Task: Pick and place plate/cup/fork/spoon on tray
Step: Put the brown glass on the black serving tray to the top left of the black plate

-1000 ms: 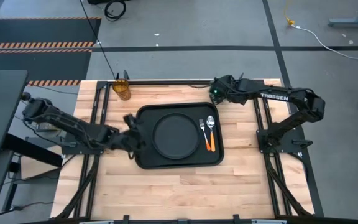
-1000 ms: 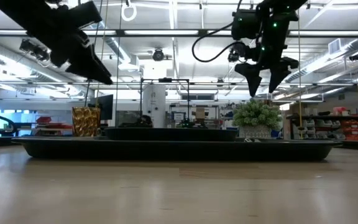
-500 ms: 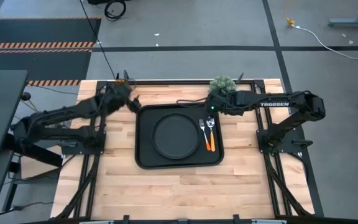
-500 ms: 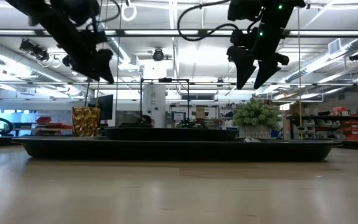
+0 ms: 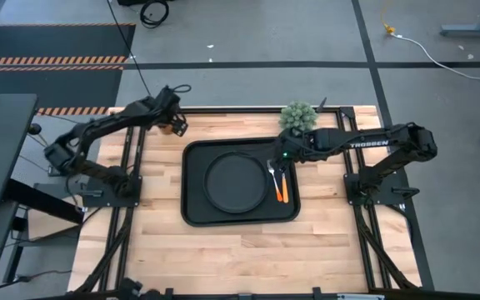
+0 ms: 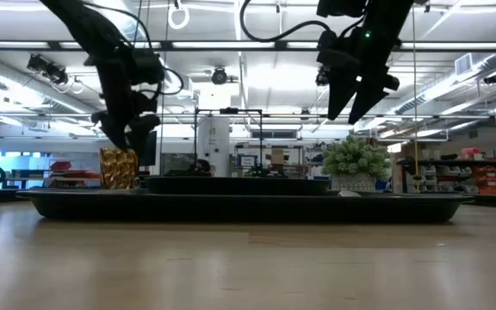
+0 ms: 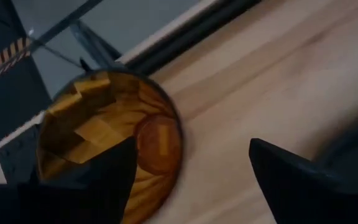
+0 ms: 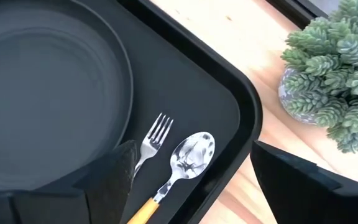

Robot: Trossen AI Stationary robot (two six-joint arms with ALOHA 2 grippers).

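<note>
Left wrist view: jaws apart, dropping over the cup (image 7: 110, 140).
Left gripper (image 5: 173, 122) hangs above the table's far left corner; one finger (image 7: 98, 183) overlaps the rim and could tip it. Right gripper (image 5: 280, 158), open, hovers over fork (image 8: 151, 142) and spoon (image 8: 185, 160) on the tray (image 5: 194, 212).

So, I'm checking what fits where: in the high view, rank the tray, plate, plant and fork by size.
1. tray
2. plate
3. plant
4. fork, thinnest of all; partly under the right gripper.
</note>
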